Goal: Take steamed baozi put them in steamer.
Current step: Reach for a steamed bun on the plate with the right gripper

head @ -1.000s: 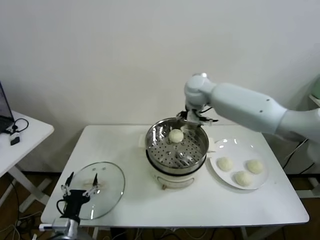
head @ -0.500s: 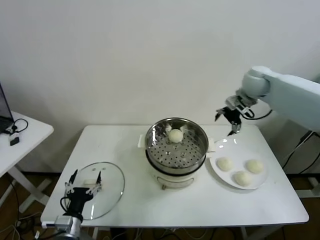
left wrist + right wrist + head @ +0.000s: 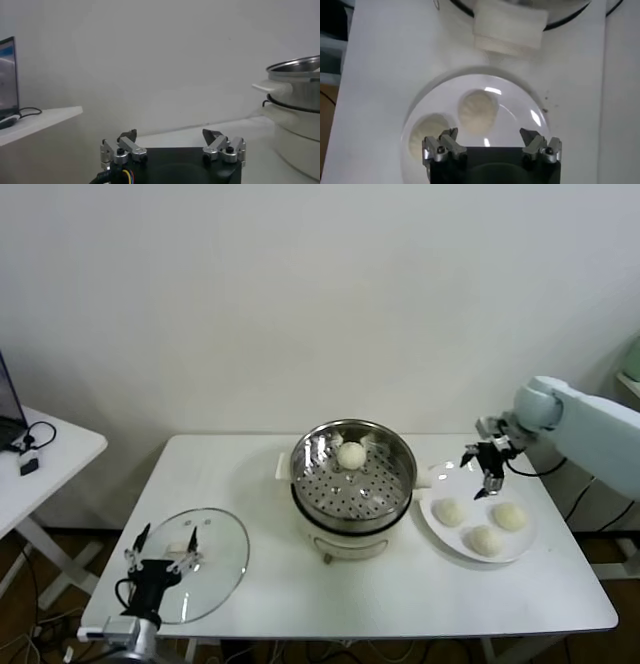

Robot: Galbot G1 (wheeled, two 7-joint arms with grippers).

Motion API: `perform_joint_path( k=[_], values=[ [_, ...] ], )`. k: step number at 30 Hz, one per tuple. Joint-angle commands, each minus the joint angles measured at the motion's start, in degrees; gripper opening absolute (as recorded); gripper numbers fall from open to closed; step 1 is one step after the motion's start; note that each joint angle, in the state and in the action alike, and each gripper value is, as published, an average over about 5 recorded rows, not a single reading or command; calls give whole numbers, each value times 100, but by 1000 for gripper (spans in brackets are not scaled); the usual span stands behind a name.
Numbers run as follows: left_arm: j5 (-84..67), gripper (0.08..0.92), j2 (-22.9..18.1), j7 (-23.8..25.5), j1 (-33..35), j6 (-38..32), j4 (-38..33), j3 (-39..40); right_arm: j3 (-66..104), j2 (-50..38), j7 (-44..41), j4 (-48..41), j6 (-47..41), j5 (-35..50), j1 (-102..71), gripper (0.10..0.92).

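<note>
Now I count one steamed baozi [image 3: 351,454] in the steamer [image 3: 353,481], three on the plate [image 3: 437,475]; right gripper [image 3: 483,467] above, jaws wide; left gripper [image 3: 160,552] wide; white worktop [image 3: 400,584], bare wall.

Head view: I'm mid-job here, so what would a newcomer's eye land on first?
Probably the shiny steamer at the table's centre, with one steamed baozi on its perforated floor. Next, the right hand, open and empty, above the white plate to the steamer's right, where three more baozi wait. The left hand hangs open at the table's near left, over the glass lid.
</note>
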Motion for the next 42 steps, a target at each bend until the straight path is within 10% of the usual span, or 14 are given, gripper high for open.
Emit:
perform_joint_path(
  k=[1, 31, 42],
  values=[
    [-82, 823, 4, -13, -19, 36, 26, -2, 798, 421, 55, -668, -196, -317, -1109, 823],
    [-73, 823, -35, -34, -52, 59, 103, 23, 1128, 1134, -42, -1648, 44, -690, -1226, 819],
    [-67, 823, -52, -50, -37, 56, 79, 18, 1134, 1103, -31, -1591, 53, -635, -1175, 681]
  ],
)
